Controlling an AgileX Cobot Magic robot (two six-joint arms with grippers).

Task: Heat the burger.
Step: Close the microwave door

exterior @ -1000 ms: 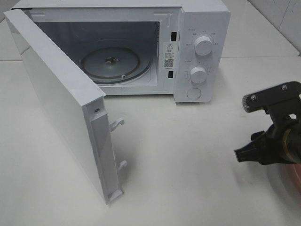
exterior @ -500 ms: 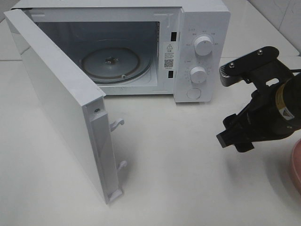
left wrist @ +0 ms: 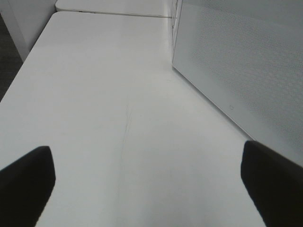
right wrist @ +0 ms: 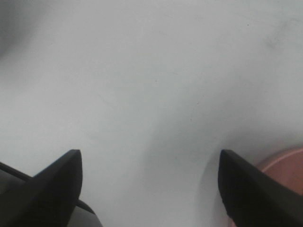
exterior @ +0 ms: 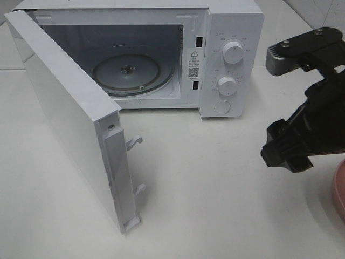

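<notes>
Exterior high: unreadable label (exterior: pixel 194 63) on microwave (exterior: pixel 232 32) front.

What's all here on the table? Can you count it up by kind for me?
Microwaves, door open: 1
Control knobs on it: 2
Glass turntables inside: 1
Pink plates, only an edge showing: 1
Robot pincers in view: 1, the right pincer
Burgers in view: 0
Total: 6

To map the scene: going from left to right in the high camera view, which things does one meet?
Open microwave door → glass turntable → control knobs → right gripper → pink plate at the edge.
</notes>
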